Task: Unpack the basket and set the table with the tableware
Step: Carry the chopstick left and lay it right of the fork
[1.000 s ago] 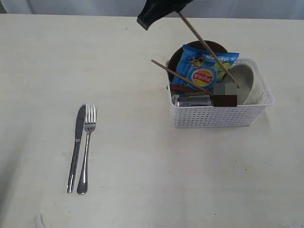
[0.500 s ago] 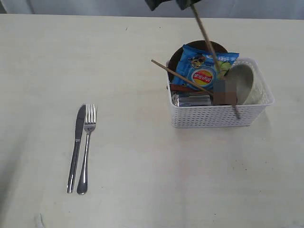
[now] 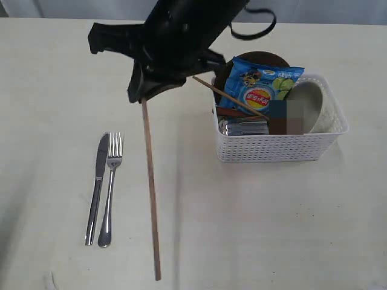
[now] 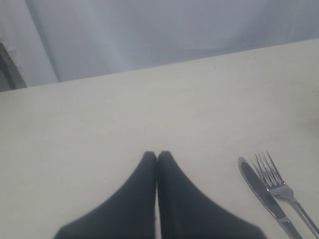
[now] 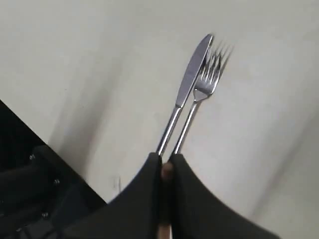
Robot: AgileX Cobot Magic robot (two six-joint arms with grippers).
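- Since a second ago my right gripper (image 3: 143,95) has swung from above the basket (image 3: 278,148) out left over the table (image 3: 242,229), bringing one chopstick (image 3: 151,193) along.
- Its jaws are pinched on the stick's far end. The stick runs far-to-near, nearly parallel to the fork (image 3: 110,187) and knife (image 3: 95,187), just right of them.
- I can't tell whether its near tip touches down.
- The left gripper (image 4: 157,158) is closed and empty. The other chopstick (image 3: 233,98) leans in the basket.

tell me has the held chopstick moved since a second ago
Yes: the held chopstick went left, from over the basket to beside the fork.
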